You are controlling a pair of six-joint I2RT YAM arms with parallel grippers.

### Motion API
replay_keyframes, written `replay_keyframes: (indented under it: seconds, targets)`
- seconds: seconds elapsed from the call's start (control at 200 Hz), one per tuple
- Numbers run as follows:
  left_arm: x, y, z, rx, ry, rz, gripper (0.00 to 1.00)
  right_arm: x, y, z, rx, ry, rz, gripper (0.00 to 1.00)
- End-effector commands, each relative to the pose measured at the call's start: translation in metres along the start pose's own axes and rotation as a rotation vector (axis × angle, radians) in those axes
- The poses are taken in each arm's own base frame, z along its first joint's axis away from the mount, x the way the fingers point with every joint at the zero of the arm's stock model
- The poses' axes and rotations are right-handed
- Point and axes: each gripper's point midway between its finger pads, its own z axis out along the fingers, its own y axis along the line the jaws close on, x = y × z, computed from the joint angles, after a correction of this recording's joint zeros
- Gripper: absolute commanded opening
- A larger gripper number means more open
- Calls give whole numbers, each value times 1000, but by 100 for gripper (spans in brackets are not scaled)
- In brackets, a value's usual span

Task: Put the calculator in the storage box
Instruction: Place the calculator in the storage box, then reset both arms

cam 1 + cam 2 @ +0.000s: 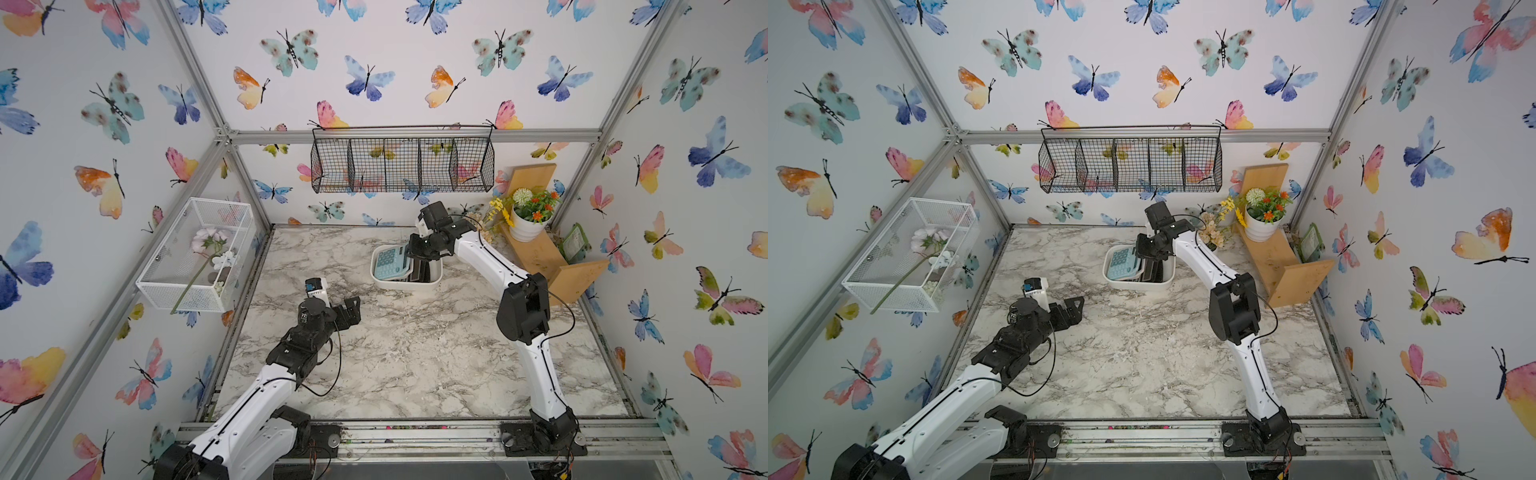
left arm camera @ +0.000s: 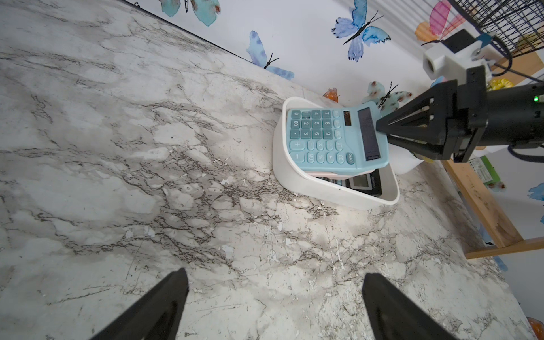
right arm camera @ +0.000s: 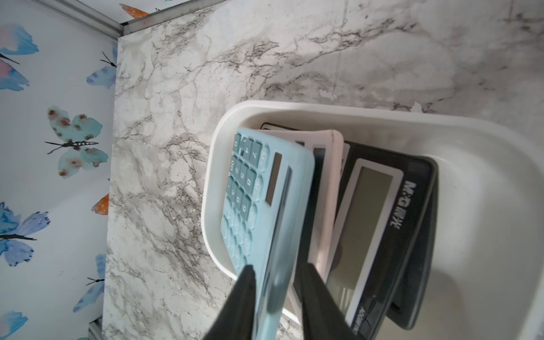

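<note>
Clearly the right hand (image 3: pixel 276 273) is the one that matters here. It reaches over the storage box (image 3: pixel 441 117) with its two fingers on either side of the display end of the blue calculator (image 2: pixel 329 138). The jaws stand narrow, about as far apart as that edge is thick. I cannot tell from here whether they are clamping it or have just let go.

The calculator is already inside the box's rim. It is tilted, with its key end low against the box's wall on the side away from the arm and its display end raised at the fingertips. Its long axis runs straight out from the hand, and it lies over a pink calculator (image 3: pixel 326 176) and a black calculator (image 3: pixel 382 220) stacked beneath it.

The left hand (image 2: pixel 273 276) hangs well apart over the bare marble surface (image 2: pixel 147 147), fingers spread wide with nothing between them.

By my reckoning, what is left is to let go and draw the right hand back along that same long axis. Pulling away sideways could drag the display end up over the rim.
</note>
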Motion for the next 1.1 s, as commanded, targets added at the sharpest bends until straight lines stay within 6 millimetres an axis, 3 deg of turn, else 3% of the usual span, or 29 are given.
replay_keyframes:
  seconds: [0.0, 0.135, 0.24, 0.325, 0.39, 0.526, 0.701, 0.801, 0.916, 1.091]
  targets:
    - [-1, -2, 1, 13, -5, 1, 99, -4, 4, -6, -24, -11, 5, 43]
    - [-2, 1, 0, -3, -12, 5, 100, -12, 21, -44, -66, -91, -4, 53]
    - [-6, 5, -1, -30, -35, 18, 99, -21, 31, -94, -82, -233, -36, 57]
    - [-11, 17, 1, -94, -75, 33, 99, -19, 24, -130, -42, -352, -80, 64]
    - [-10, 29, 5, -142, -88, 32, 99, -15, 9, -150, 24, -443, -102, 68]
    - [-9, 47, 9, -210, -117, 22, 99, 3, -24, -172, 148, -534, -136, 73]
    - [-32, 88, -8, -403, -259, 41, 99, 32, -75, -198, 362, -643, -234, 98]
    - [-42, 109, -20, -440, -384, 18, 99, 49, -95, -219, 426, -817, -342, 98]
    - [-55, 112, -27, -432, -449, 39, 99, 75, -117, -235, 502, -978, -457, 98]
    - [-58, 122, -32, -508, -473, 132, 99, 104, -180, -224, 778, -952, -464, 98]
